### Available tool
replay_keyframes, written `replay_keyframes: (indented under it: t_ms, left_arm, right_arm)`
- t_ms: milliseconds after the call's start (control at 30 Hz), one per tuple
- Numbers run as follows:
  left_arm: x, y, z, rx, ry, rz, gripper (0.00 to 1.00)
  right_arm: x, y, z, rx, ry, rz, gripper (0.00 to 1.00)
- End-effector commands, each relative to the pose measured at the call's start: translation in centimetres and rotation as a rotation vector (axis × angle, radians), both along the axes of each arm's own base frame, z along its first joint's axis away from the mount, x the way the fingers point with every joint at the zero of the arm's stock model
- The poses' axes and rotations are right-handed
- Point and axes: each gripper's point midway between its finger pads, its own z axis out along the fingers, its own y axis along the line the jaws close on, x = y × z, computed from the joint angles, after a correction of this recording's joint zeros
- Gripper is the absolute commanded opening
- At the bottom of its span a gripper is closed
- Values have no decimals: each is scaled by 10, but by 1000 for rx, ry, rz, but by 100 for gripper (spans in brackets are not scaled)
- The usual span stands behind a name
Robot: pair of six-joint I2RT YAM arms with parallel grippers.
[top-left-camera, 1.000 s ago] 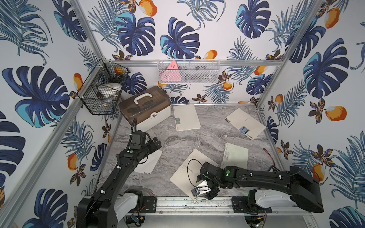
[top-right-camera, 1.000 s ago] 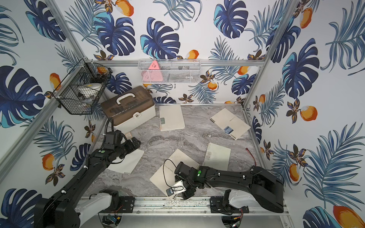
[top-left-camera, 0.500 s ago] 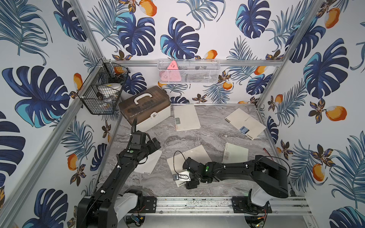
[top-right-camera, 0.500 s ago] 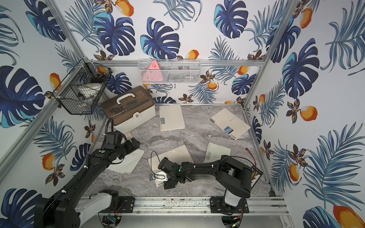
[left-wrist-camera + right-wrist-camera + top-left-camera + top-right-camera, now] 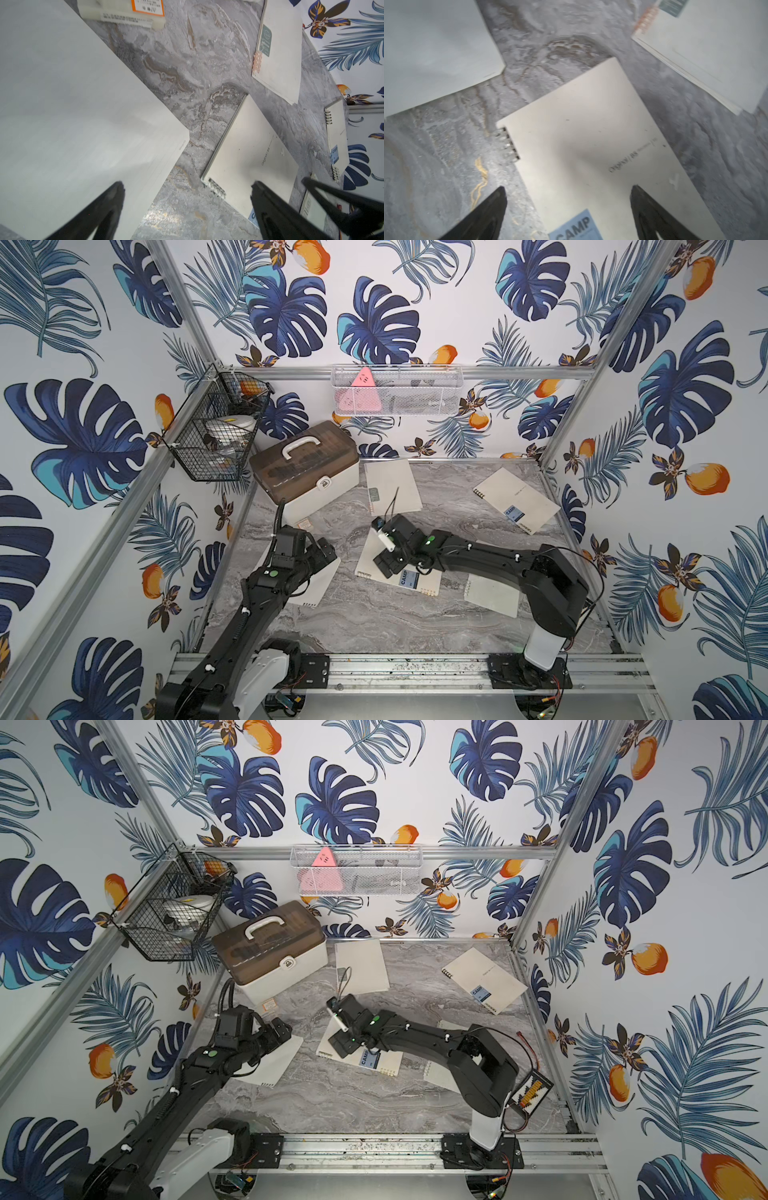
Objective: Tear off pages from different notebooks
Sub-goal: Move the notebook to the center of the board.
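Observation:
Both top views show a CAMP-labelled notebook (image 5: 419, 578) (image 5: 384, 1063) lying shut in the middle of the table. My right gripper (image 5: 385, 566) (image 5: 341, 1045) hovers over its coil end, open and empty. In the right wrist view the right gripper (image 5: 569, 192) has one finger over the cover (image 5: 581, 128) and one over bare marble. A coil-bound notebook (image 5: 318, 587) (image 5: 83, 104) lies at the left under my open left gripper (image 5: 324, 554) (image 5: 188, 188). A second CAMP notebook (image 5: 517, 499) lies back right. A small notebook (image 5: 392, 485) lies at the back and another (image 5: 492, 595) lies under the right arm.
A brown-lidded white box (image 5: 307, 472) stands at the back left, close to the left arm. A black wire basket (image 5: 216, 435) and a white mesh shelf (image 5: 397, 391) hang on the walls. The metal rail (image 5: 407, 670) runs along the front edge.
The right arm has swung from the front edge back and leftward, now over the middle notebook, its jaws a little wider. The left arm has moved slightly toward the front.

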Motion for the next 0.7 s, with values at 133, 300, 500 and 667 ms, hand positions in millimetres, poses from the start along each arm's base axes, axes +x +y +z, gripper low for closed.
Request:
replay_keyframes:
  t_ms: [133,300,500,667]
  left_arm:
    - [-21,-51,-17,-125,4,-39,99]
    - [-8,-98,-19,-103,-12,-131,99]
    - [17,-131,-48,-46,42,-178,99]
    - [40,-150,-69,-11,78,-221,99]
  right_arm:
    - [54,-71,-35,35,221,-155,92]
    - [75,-84,-58,82,324,-190,90]
    - [53,-92,-72,63,403,-203,88]
    - [16,-102,-61,95,462,-212,85]
